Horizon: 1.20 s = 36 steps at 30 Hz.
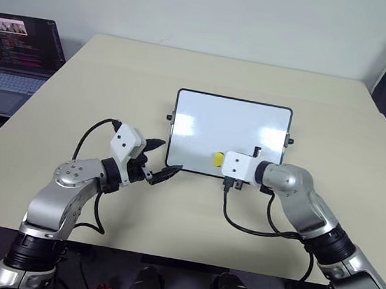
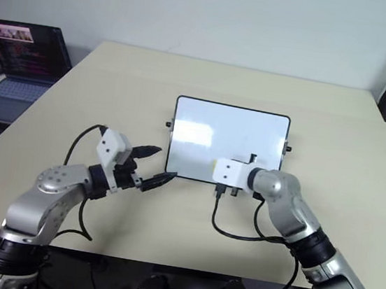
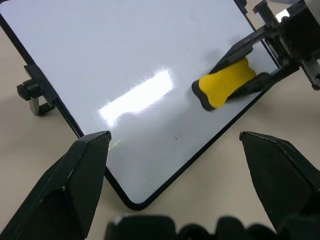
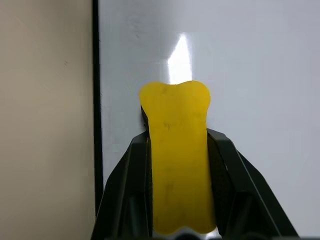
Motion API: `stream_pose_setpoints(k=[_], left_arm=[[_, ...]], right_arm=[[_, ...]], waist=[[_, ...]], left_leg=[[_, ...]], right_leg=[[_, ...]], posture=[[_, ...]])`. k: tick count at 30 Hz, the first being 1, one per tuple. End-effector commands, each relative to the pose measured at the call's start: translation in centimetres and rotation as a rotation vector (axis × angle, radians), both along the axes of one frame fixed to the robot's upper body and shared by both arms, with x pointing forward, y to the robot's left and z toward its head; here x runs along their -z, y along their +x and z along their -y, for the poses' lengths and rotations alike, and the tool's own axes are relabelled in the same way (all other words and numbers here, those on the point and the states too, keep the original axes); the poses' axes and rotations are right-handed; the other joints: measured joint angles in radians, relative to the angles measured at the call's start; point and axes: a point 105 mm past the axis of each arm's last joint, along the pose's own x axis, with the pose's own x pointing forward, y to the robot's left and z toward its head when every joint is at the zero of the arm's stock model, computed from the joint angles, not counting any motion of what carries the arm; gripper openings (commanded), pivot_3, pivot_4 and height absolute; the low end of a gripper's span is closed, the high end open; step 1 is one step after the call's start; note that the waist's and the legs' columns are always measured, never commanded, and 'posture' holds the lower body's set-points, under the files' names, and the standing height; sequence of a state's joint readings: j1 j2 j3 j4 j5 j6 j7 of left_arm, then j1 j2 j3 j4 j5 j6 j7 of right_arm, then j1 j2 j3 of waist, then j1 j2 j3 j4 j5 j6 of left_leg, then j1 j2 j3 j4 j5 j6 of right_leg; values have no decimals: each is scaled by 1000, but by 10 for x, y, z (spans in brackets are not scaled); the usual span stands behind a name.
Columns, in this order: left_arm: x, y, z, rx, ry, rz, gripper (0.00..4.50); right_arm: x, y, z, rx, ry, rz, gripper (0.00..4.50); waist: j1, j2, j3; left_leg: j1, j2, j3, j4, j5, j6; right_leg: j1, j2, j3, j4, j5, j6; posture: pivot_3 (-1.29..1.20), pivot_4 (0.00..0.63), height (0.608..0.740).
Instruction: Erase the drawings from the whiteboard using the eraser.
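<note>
Head views: one whiteboard stands tilted back on the table; the right gripper presses one yellow eraser onto its near edge. The left gripper hovers off the board's near-left corner, fingers apart. One laptop sits far left.

Left wrist: two spread fingers flank the board's corner.

Right wrist: both fingers clamp the eraser's sides.

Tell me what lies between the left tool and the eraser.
Bare whiteboard with glare on it, no drawings visible; the left wrist view shows this stretch from the left tool to the eraser, held in the right tool.
</note>
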State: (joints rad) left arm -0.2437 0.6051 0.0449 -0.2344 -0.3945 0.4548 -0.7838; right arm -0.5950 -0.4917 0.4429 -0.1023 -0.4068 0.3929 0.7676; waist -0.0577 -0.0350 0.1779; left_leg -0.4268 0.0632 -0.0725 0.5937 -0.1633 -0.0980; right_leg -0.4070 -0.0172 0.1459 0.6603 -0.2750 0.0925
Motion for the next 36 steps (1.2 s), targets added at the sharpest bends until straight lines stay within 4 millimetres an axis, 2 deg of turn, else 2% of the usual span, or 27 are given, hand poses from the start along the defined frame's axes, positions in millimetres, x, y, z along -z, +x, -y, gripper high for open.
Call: stream_pose_setpoints(k=[1,3,7,9,11,14,17,21,23,25,27,36], left_arm=[[-9,0,8,52,-5,35,4500],[-10,-2,12,89,-3,32,4500],[-12,-7,26,195,21,40,4500],[-13,-5,31,226,28,50,4500],[-13,-2,33,237,24,52,4500],[-10,4,37,265,27,53,4500],[-9,7,44,303,30,60,4500],[-10,10,66,402,34,88,4500],[-12,11,71,431,34,100,4500],[-16,10,80,490,66,133,4500],[-20,7,91,547,68,149,4500],[-32,-8,134,742,37,178,4500]], right_arm=[[-24,-4,14,76,148,-7,1090],[-35,-15,18,95,263,-33,1090],[-45,-36,54,242,405,-36,1090],[-45,-44,64,289,434,-23,1090],[-46,-46,64,301,443,-6,1090],[-46,-41,52,296,452,30,1090],[-46,-38,55,346,459,60,1090],[-36,-43,103,578,513,71,1090],[-38,-47,118,654,563,83,1090],[-37,-57,144,774,630,92,1090],[-33,-66,158,850,693,77,1090],[4,-64,158,985,921,-120,1090]], waist=[[1,0,0],[2,0,0],[3,0,0],[4,0,0],[0,0,0],[-14,0,0],[-18,0,0],[1,0,0],[5,0,1],[6,0,1],[6,0,0],[-7,0,0]], left_leg=[[0,0,0,0,0,0],[0,0,0,-1,0,0],[-6,0,0,-1,-1,-1],[-6,0,0,-2,-1,-1],[-6,0,0,-2,-1,-1],[-5,0,0,-1,-1,-1],[-4,0,0,-1,-1,-1],[-6,0,0,-1,-1,-1],[-7,0,0,-1,-1,-2],[-7,0,0,-2,-1,-2],[-6,0,-1,-2,-1,-2],[-5,0,-1,0,-1,-1]], right_leg=[[0,0,0,0,0,0],[0,0,0,0,0,0],[-4,0,-1,-1,0,2],[-4,0,-1,-2,1,5],[-4,0,-1,-2,0,4],[-4,0,-1,-1,-1,0],[-4,0,-1,-1,0,0],[-4,0,-1,-2,-1,1],[-4,0,-1,-2,-1,2],[-4,0,-1,-2,1,5],[-4,0,-2,-2,1,6],[-3,1,-1,1,-1,1]], posture=[[0,150,740],[0,150,740],[0,150,740],[0,150,740],[0,150,740],[0,150,740],[0,150,740],[0,150,740],[0,150,740],[0,150,740],[0,150,740],[0,150,740]])
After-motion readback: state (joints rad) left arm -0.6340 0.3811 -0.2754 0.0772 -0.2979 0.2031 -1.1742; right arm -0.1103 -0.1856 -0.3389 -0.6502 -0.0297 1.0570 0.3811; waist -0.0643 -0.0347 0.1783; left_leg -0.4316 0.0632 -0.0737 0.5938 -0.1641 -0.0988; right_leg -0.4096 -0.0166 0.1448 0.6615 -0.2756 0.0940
